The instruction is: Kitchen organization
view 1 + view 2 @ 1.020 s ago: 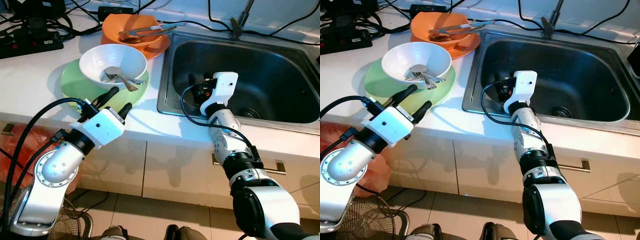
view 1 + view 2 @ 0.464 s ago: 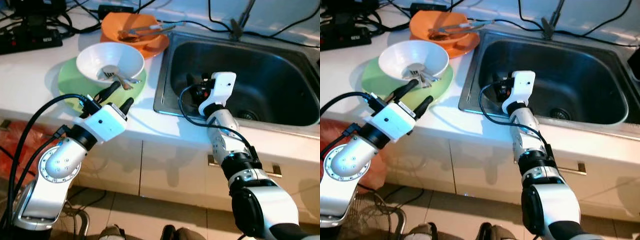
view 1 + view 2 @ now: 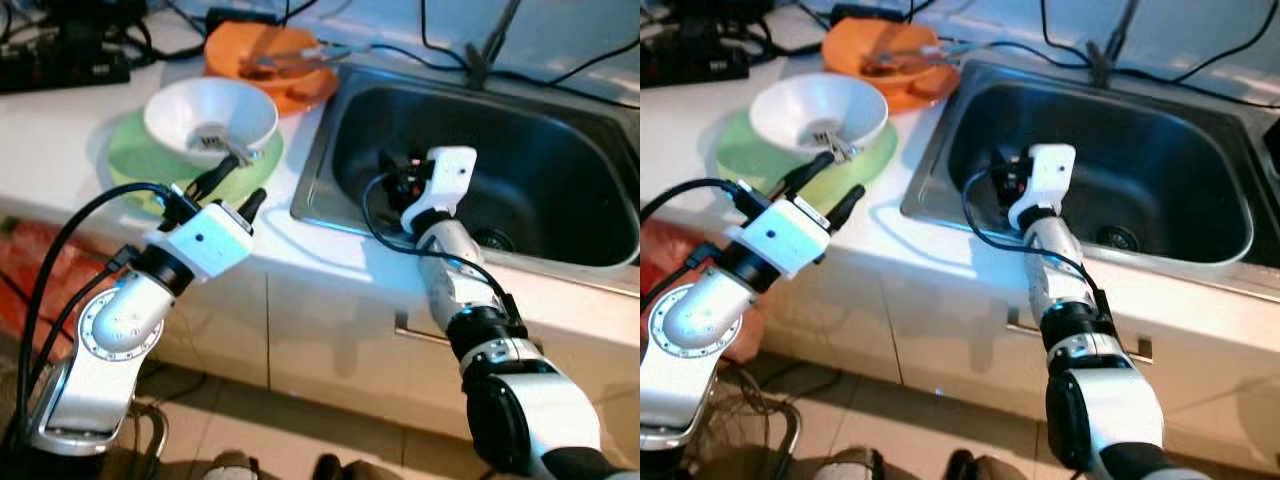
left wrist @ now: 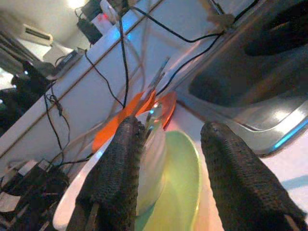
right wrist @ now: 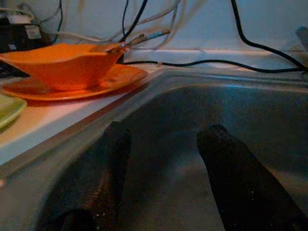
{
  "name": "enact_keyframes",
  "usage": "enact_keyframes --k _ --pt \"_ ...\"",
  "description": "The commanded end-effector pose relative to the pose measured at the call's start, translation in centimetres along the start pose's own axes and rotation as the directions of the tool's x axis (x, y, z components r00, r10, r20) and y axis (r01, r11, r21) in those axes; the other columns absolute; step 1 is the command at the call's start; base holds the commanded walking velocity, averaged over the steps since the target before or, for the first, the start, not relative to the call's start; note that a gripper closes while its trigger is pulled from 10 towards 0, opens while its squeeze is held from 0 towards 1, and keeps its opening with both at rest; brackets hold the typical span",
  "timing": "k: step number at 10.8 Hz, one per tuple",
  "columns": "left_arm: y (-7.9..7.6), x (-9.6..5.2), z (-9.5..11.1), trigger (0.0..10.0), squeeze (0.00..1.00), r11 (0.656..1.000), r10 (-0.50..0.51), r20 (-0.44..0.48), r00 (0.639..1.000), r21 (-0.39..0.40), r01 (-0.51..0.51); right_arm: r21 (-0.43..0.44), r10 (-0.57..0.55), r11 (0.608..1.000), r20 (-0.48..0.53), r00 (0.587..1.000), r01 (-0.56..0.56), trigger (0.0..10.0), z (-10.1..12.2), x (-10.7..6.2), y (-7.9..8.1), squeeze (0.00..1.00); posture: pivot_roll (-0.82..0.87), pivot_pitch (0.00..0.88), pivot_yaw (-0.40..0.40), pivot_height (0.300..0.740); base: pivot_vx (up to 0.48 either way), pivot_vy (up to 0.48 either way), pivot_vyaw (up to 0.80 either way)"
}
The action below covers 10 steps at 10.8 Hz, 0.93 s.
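While the right gripper (image 5: 163, 187) gapes inside the sink (image 3: 560, 150), the left gripper (image 3: 232, 190) gapes near the green plate (image 3: 135, 160).

A bowl (image 3: 210, 115) holding cutlery (image 3: 222, 147) sits on a plate (image 3: 150, 165) on the table's (image 3: 60, 130) left; another bowl (image 3: 265, 55) lies farther back; the sink (image 3: 520, 170) lies right.

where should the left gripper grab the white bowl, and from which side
Grip the white bowl by its near rim, the edge facing the left gripper, with one finger inside and one outside. The wall is thin and flares upward, so a pinch over the rim suits it. The bowl sits on the green plate, and cutlery lies inside towards the sink side, so come in to the left of it.
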State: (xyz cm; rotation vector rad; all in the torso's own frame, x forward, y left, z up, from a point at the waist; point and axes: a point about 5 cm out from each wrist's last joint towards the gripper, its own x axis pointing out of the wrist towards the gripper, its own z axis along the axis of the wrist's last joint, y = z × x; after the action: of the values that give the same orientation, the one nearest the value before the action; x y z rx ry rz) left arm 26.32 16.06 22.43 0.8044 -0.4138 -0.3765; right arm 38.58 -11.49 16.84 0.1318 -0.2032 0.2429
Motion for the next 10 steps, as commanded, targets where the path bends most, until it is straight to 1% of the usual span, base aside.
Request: enact_keyframes --k 1,4,5,7,8,10 --pt "0.2 0.0 0.1 10.0 0.00 1.000 0.012 0.004 1.000 0.002 -0.012 0.021 -0.019 1.000 -0.100 0.995 0.021 10.0 -2.3 -1.1 -0.4 0.00 0.16 0.160 -0.085 0.740 0.000 0.000 0.00" --pt "0.5 0.0 0.0 10.0 0.00 1.000 0.024 0.001 1.000 0.002 -0.024 0.022 -0.015 1.000 -0.101 0.995 0.018 10.0 -2.3 -1.1 -0.4 0.00 0.16 0.160 -0.088 0.740 0.000 0.000 0.00" --pt "0.8 -0.1 -0.4 10.0 0.00 1.000 0.018 -0.033 0.999 0.018 -0.017 0.023 -0.009 1.000 -0.102 0.995 0.012 10.0 -2.3 -1.1 -0.3 0.00 0.16 0.162 -0.089 0.740 0.000 0.000 0.00" --pt "1.1 -0.3 -1.1 10.0 0.00 0.999 0.019 -0.067 0.998 0.043 -0.017 0.024 -0.007 1.000 -0.103 0.995 0.009 10.0 -2.4 -1.1 -0.2 0.00 0.17 0.162 -0.089 0.740 0.000 0.000 0.00" --pt "1.1 -0.1 -1.3 10.0 0.00 0.999 0.021 -0.074 0.997 0.045 -0.018 0.025 -0.004 1.000 -0.104 0.995 0.006 10.0 -2.4 -1.1 -0.2 0.00 0.17 0.162 -0.089 0.740 0.000 0.000 0.00" --pt "0.7 0.8 -1.5 10.0 0.00 0.999 0.018 -0.067 0.998 0.037 -0.015 0.026 -0.004 1.000 -0.104 0.995 0.006 10.0 -2.4 -1.1 -0.1 0.00 0.16 0.158 -0.086 0.740 0.000 0.000 0.00"
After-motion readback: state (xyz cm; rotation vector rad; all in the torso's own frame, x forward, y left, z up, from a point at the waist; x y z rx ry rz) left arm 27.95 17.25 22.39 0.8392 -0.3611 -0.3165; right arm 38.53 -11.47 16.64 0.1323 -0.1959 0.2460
